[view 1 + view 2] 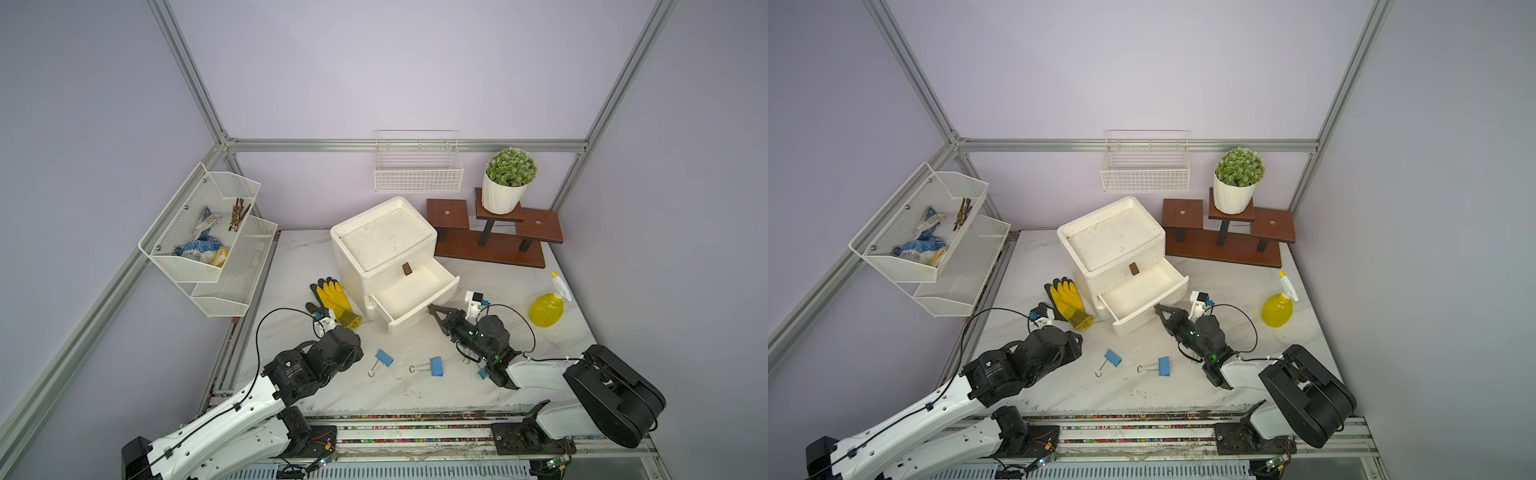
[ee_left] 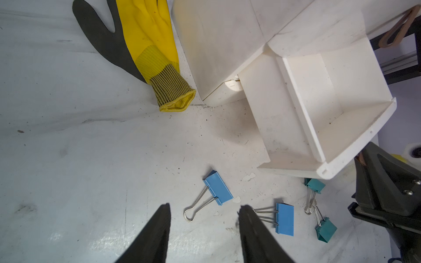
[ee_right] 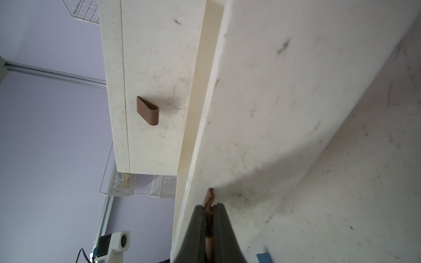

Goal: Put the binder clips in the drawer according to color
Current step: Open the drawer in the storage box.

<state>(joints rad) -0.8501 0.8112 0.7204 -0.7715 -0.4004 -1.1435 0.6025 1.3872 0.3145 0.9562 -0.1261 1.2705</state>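
Top views high, wrists close, drawer (image 1: 357, 270) shared

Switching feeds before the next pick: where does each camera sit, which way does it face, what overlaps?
Top views: high in front, looking down and back over the table; left arm and right arm show.
Left wrist: on the left arm, looking down past the open left tool at blue clips, teal clips, open drawer.
Right wrist: low on the right arm, facing that drawer's front; right tool shut on its brown tab.
Shared: the drawer in all; blue clips in top and left-wrist views.
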